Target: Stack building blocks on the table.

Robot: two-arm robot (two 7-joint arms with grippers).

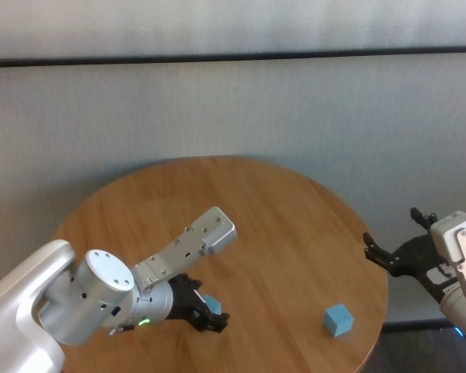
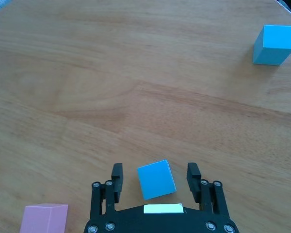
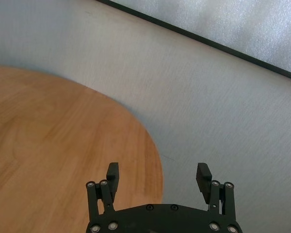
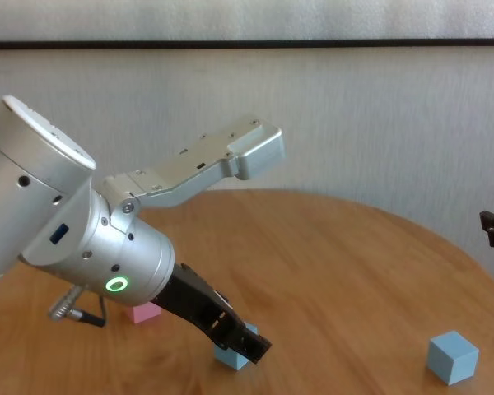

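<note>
Left hand [image 2: 155, 180] low over the round worktop [image 1: 279, 225], its fingers parted on either side of a tilted light blue block [image 2: 156, 179] with a visible gap on each side. Pink block [image 2: 43, 218] just beside it; second light blue block [image 1: 338, 319] well apart (toward the robot's right). Right hand [image 3: 157, 174] wide apart, off the worktop's edge.

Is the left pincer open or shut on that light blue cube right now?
Open. In the left wrist view the left pincer straddles the small light blue cube, with gaps visible between both fingers and its sides.
</note>
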